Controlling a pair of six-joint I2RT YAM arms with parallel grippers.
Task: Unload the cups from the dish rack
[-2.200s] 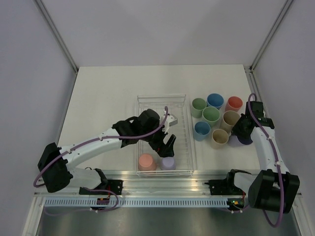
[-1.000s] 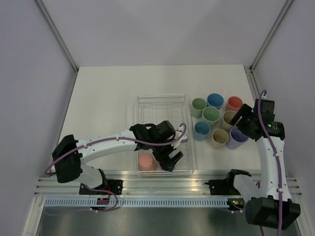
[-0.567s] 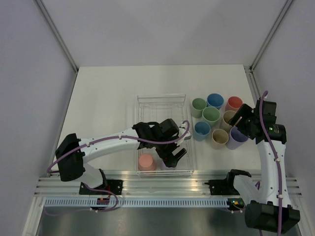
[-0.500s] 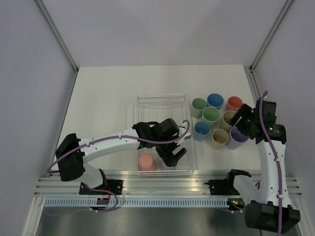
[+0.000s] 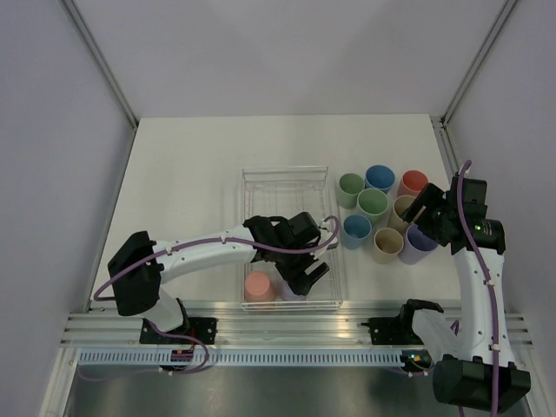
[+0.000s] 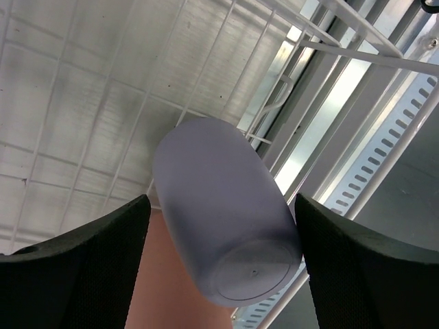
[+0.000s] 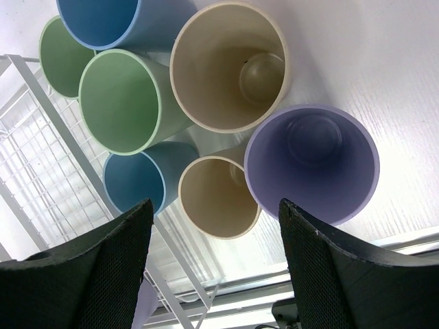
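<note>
**Left gripper** (image 5: pixel 306 274) (image 6: pixel 221 202): jaws spread wide, lowered into the near right corner of the dish rack (image 5: pixel 287 172) (image 6: pixel 75 96). One dark finger (image 6: pixel 75 257) stands on either side of the inverted lavender cup (image 6: pixel 219 233). This cup stands base-up on the grid floor. Whether either finger touches its wall cannot be told. Seen from above, the gripper hides most of it.

**Salmon cup** (image 5: pixel 259 285) (image 6: pixel 164 281): inside the rack, just beside the inverted lavender cup at its 9 o'clock.

**Rack position**: mid-table (image 5: pixel 191 174), long axis running from 12 to 6 o'clock.

**Right gripper** (image 5: pixel 432 228) (image 7: pixel 216 205): jaws wide, holding nothing, hovering over the 4 o'clock edge of the table cups.

**Table cups**: eight tumblers standing mouth-up in a tight cluster at the rack's 3 o'clock.
- Nearest the right gripper is the upright lavender cup (image 5: pixel 420 239) (image 7: pixel 312 161).
- At its 9 o'clock stands the near beige cup (image 5: pixel 387 243) (image 7: pixel 216 195), then the near blue cup (image 5: pixel 356 228) (image 7: pixel 137 181).
- Toward 12 o'clock come the far beige cup (image 5: pixel 405 208) (image 7: pixel 230 65) and the near green cup (image 5: pixel 373 202) (image 7: pixel 123 99).
- The far row holds the far green cup (image 5: pixel 351 185) (image 7: pixel 62 55), the far blue cup (image 5: pixel 380 177) (image 7: pixel 110 20) and the salmon table cup (image 5: pixel 413 182).
</note>
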